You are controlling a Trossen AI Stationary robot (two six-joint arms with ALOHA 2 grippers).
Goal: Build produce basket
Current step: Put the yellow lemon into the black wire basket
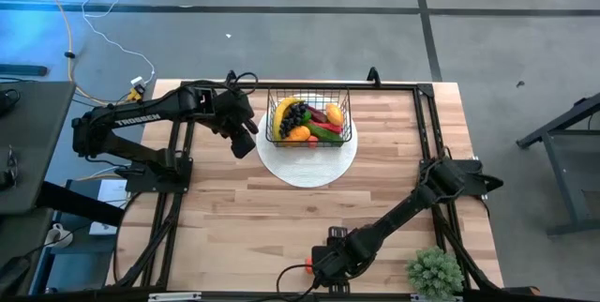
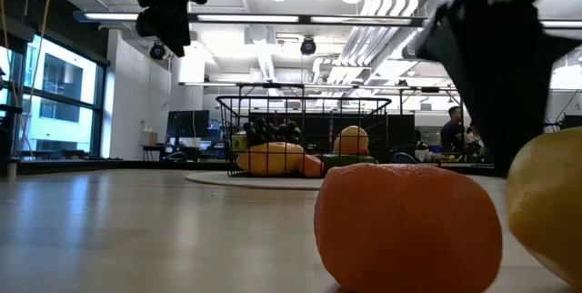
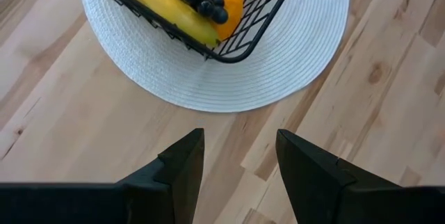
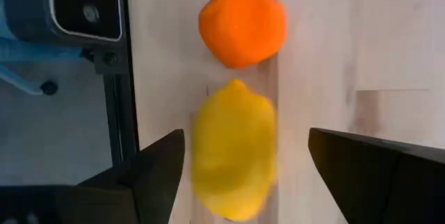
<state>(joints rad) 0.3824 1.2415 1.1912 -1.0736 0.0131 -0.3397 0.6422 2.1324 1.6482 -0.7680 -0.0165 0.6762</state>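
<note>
Nearest the low camera sat the orange [image 2: 407, 225], with the lemon [image 2: 546, 204] just beside it, both at the table's front edge, well apart from the basket [image 1: 308, 120].

Going left to right across the table: the left gripper [image 1: 246, 140] hung above the wood just beside the basket's left side, its fingers [image 3: 182, 165] parted to a middling gap and holding nothing. The basket stood on a white round mat [image 1: 309, 164] at the back of the table. It was a black wire thing with open grid sides, and it already held a banana [image 1: 283, 112], dark grapes [image 1: 292, 115], an orange-coloured fruit [image 1: 298, 134], something green [image 1: 325, 132] and something red [image 1: 319, 114]; from above I could not be sure what each small piece was.

Right of the basket and far nearer the front, the right gripper [image 4: 243, 165] hovered over the lemon [image 4: 233, 156], jaws spread wide to either side of it and not yet touching. The orange [image 4: 243, 24] lay just past the lemon, close but seemingly not pressed against it. A spiky green plant [image 1: 434, 270] stood at the front right corner, well apart from the basket.

The step in hand looked like picking up the lemon, with most of the produce already in. The next move would call for lowering the right gripper squarely over the lemon, closing without nudging the orange, then carrying it across to the basket and setting it in among the fruit there.
</note>
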